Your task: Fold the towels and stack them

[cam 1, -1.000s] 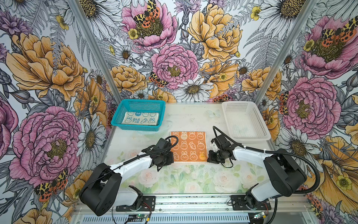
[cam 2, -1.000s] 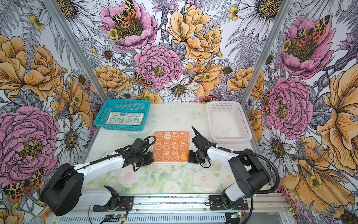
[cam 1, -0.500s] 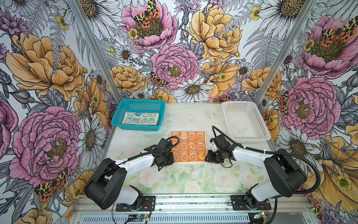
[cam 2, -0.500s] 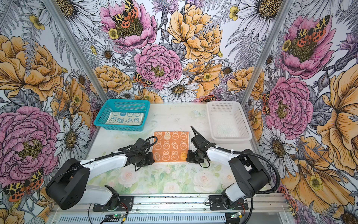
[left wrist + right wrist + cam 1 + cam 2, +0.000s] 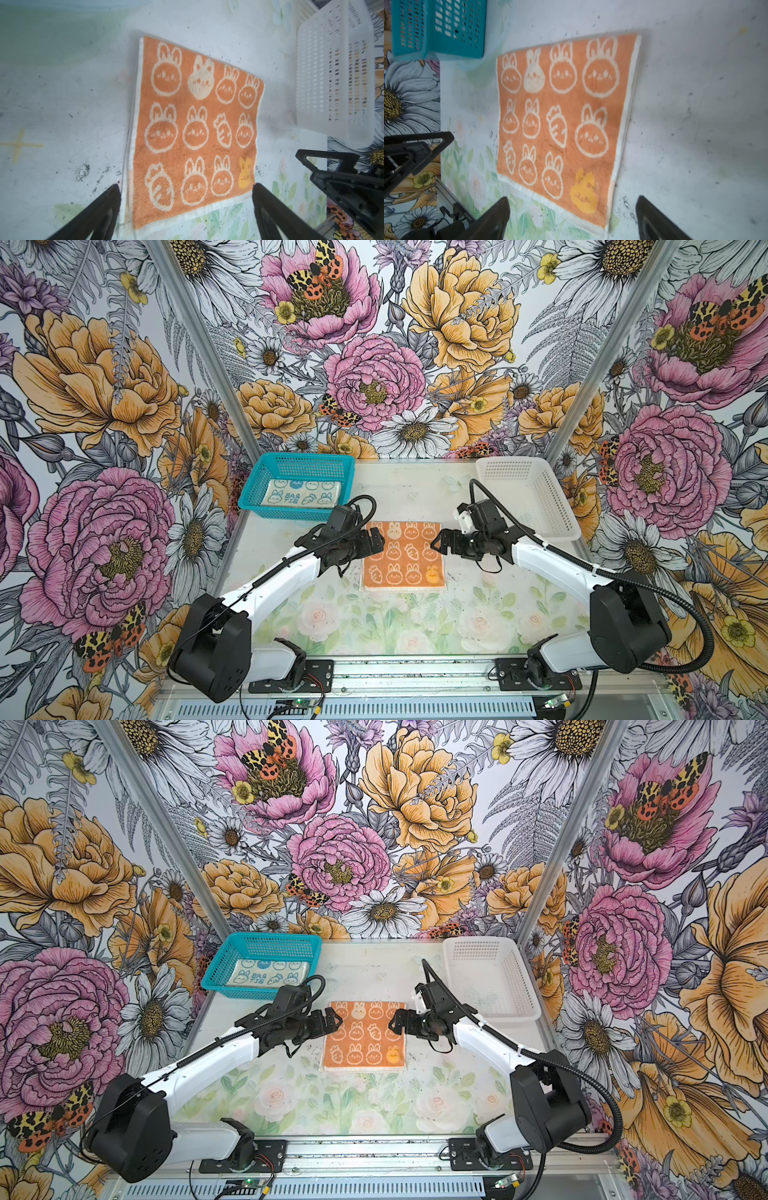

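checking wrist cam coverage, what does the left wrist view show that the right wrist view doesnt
Only the left wrist view: the white plastic mesh basket and the right gripper. Only the right wrist view: the teal plastic mesh basket and the left gripper. Both: the orange towel with white bunnies lying flat on the table, with each camera's own jaws spread open near its edge.

In a top view the orange bunny towel (image 5: 403,558) lies flat on the table (image 5: 415,493) between the left gripper (image 5: 375,542) and right gripper (image 5: 439,542), both with jaws spread; a cream towel (image 5: 301,495) lies in the teal basket (image 5: 299,458)
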